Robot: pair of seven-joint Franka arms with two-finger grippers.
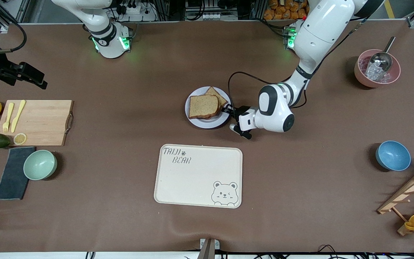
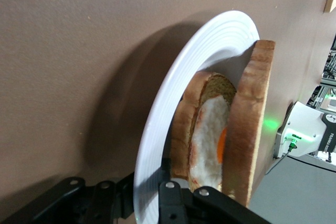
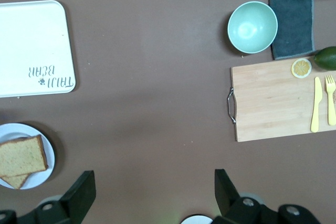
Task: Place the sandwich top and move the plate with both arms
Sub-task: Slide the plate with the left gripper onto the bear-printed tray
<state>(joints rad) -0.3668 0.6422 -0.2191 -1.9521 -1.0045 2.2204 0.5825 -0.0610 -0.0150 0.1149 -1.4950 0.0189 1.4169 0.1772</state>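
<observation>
The plate was a small round dish, pale lavender-white with fine concentric ridges around its rim, sitting on the brown worktop near the middle, farther from the front camera than the cream tray with the bear drawing. On it lay the sandwich top, a slice of light brown wholegrain bread with a darker crust, resting flat on the stack and turned slightly askew, so that a corner of the lower slice stuck out from under it. From the left wrist view the layers showed edge-on: the sandwich top, a fried egg with white and an orange yolk beneath it, and the lower slice against the plate.

The left gripper was down at the plate's edge on the side toward the left arm's end of the worktop, its jaws clenched on the rim, one finger under the plate and one above it.

The right gripper waited high over the right arm's end of the worktop, jaws spread wide and holding nothing, looking down on the wooden cutting board, the mint bowl and the dark cloth.
</observation>
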